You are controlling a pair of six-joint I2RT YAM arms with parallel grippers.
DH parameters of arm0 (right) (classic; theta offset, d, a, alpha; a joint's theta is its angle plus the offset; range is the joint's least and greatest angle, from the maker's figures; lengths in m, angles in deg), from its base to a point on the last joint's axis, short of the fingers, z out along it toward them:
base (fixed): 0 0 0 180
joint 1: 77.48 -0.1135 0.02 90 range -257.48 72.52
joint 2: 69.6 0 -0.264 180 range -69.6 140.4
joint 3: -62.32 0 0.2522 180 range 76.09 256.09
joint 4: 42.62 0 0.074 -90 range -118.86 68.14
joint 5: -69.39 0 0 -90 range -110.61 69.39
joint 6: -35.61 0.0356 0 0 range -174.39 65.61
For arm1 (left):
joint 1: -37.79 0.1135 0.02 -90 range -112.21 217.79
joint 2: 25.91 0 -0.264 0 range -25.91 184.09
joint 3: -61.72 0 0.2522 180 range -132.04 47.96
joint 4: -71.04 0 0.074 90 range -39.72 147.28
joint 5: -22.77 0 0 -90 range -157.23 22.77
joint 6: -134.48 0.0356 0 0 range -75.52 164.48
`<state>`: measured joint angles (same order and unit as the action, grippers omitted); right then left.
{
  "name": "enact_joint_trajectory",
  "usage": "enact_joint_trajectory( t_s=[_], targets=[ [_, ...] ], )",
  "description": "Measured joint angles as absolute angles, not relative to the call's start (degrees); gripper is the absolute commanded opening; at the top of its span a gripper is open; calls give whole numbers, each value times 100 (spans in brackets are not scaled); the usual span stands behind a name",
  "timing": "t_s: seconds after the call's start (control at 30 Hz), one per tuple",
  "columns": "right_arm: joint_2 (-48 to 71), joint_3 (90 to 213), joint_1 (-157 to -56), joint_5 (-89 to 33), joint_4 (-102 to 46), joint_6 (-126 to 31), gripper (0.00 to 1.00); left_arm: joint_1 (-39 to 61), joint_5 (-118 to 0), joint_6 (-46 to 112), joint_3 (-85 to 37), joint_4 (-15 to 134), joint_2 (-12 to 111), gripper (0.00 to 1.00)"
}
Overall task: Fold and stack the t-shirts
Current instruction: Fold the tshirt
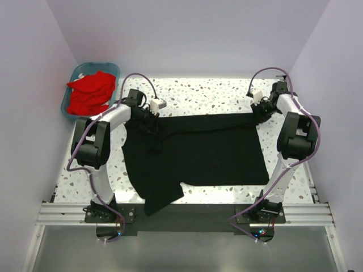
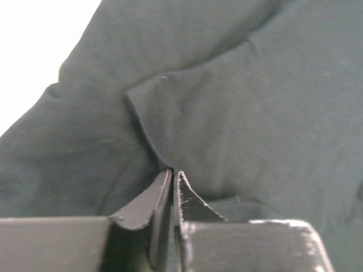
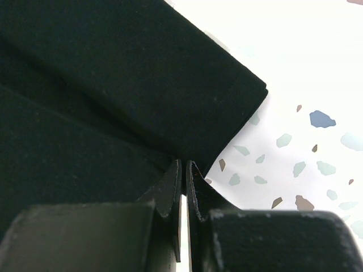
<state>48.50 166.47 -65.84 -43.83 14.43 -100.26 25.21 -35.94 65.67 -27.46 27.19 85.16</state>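
The large black t-shirt [image 1: 198, 153] lies spread over the middle of the speckled table, one part hanging over the near edge at the left. My left gripper [image 1: 148, 122] is shut on a fold of the black t-shirt [image 2: 227, 113] at its far left corner. My right gripper [image 1: 260, 113] is shut on the edge of the black t-shirt [image 3: 113, 85] at its far right corner. The red t-shirts [image 1: 91, 93] lie crumpled in a teal basket at the far left.
The teal plastic basket [image 1: 75, 72] stands at the far left corner against the wall. White walls close the table on three sides. Bare speckled tabletop [image 1: 204, 93] shows behind the black shirt and to its left and right.
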Motion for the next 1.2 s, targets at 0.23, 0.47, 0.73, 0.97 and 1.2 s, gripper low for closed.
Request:
enact_joint_trajectory(
  t_s=[0.23,0.47,0.73,0.97,1.2],
  targets=[
    [4850,16647,-6584,-4381,1443,-10026,0,2228,-3257,6954,-2615,2424,8007,0],
    [4850,16578,-6584,-4370,1441,-10028,0,1260,-3334,7758,-2044,2164,7464,47],
    [4850,16470,-6584,-4348,1443,-10030,0,2088,-3231,7881,-1874,2155,6992,56],
    [4850,16470,-6584,-4267,1445,-10028,0,3620,-3611,6644,-2422,2737,7248,53],
    [4850,16470,-6584,-4261,1445,-10028,0,3957,-4053,5732,-2462,2907,8044,55]
  ],
)
